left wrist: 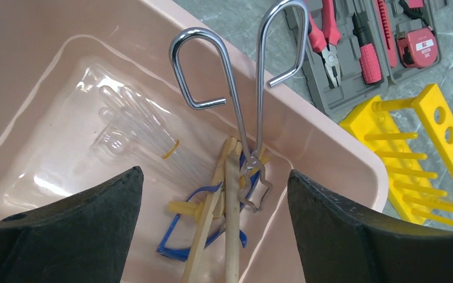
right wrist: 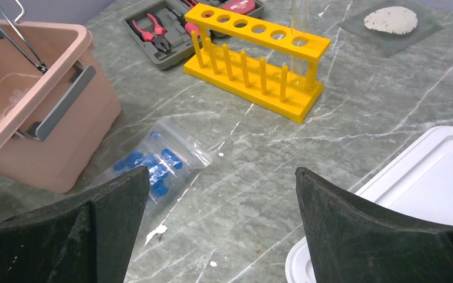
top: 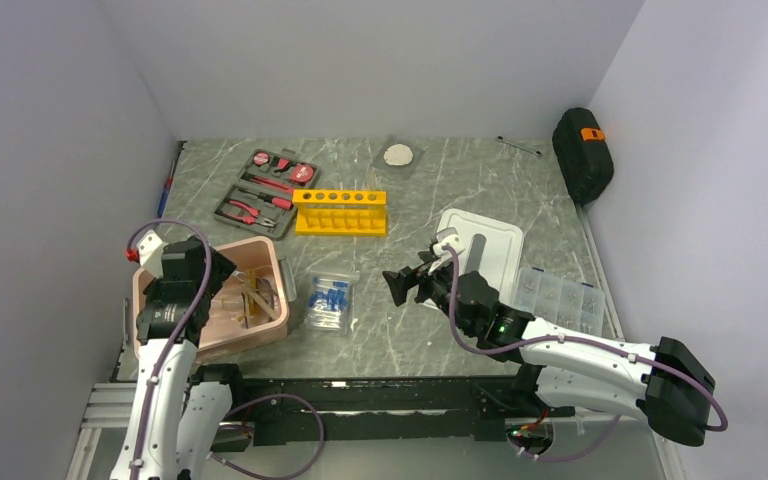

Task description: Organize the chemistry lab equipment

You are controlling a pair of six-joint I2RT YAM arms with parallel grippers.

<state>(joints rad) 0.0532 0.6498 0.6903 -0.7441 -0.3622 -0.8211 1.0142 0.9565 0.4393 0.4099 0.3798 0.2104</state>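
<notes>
My left gripper is open and empty above the pink bin; it also shows in the top view. In the bin lie the blue-framed safety glasses, tan wooden clamps, metal wire tongs and clear tubes. My right gripper is open and empty, a little above the table, right of the bag of blue-capped tubes, which lies flat. The yellow rack stands at mid-table with one clear tube in an end hole.
The red-and-black tool kit lies open behind the bin. A white lid and a clear parts box are at the right. A black case leans on the right wall. A white round pad lies at the back.
</notes>
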